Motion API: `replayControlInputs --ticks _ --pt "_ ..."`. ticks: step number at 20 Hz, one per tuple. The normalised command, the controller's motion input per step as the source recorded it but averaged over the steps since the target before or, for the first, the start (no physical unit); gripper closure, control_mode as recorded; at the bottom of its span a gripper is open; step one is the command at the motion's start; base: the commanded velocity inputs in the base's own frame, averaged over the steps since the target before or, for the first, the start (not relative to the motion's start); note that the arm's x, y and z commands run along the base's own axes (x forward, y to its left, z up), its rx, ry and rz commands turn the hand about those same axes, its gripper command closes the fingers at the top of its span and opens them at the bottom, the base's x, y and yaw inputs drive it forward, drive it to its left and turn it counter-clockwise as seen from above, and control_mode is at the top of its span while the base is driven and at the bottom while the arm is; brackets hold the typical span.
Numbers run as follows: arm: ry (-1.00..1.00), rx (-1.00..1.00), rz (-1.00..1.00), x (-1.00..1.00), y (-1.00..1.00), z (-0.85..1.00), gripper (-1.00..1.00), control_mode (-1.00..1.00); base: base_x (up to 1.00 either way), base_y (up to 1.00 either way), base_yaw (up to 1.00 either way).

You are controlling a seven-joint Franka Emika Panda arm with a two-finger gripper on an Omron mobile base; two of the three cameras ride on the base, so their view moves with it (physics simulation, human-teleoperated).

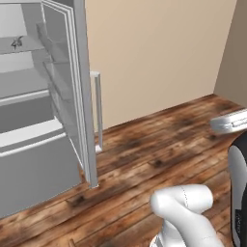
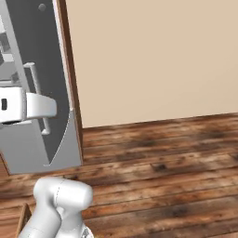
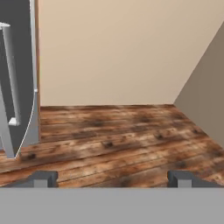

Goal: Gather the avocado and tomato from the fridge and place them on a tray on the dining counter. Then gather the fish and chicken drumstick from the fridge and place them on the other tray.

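Observation:
The grey fridge (image 1: 29, 159) stands open at the left, its door (image 1: 72, 72) swung out towards me with the bar handle (image 1: 98, 111) on its outer face. A small dark item (image 1: 17, 42) lies on an upper shelf; I cannot tell what it is. In the hand view my gripper (image 3: 112, 179) is open and empty, its fingertips (image 3: 41, 179) wide apart above the wooden floor. There the fridge door (image 3: 19, 65) is off to the left of the gripper. The avocado, tomato, fish, chicken drumstick, trays and dining counter are out of view.
A beige wall (image 1: 159, 53) runs behind the door and meets a side wall (image 3: 205, 100) at the right corner. Wooden plank floor (image 2: 162, 172) lies open between the fridge door (image 2: 42, 69) and that corner.

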Motion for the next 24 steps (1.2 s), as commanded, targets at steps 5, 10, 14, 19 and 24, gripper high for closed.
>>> replayControlInputs --ticks 5,10,14,19,24 --pt "0.0 0.0 0.0 0.0 0.0 0.0 -1.0 1.0 0.0 1.0 0.0" --pt "0.0 0.0 0.0 0.0 0.0 0.0 -1.0 1.0 0.0 1.0 0.0" --pt "0.0 0.0 0.0 0.0 0.0 0.0 -1.0 1.0 0.0 1.0 0.0" --pt "0.0 0.0 0.0 0.0 0.0 0.0 -1.0 1.0 0.18 0.98 0.03" --pt "0.0 0.0 0.0 0.0 0.0 0.0 -1.0 1.0 0.97 0.58 0.06"
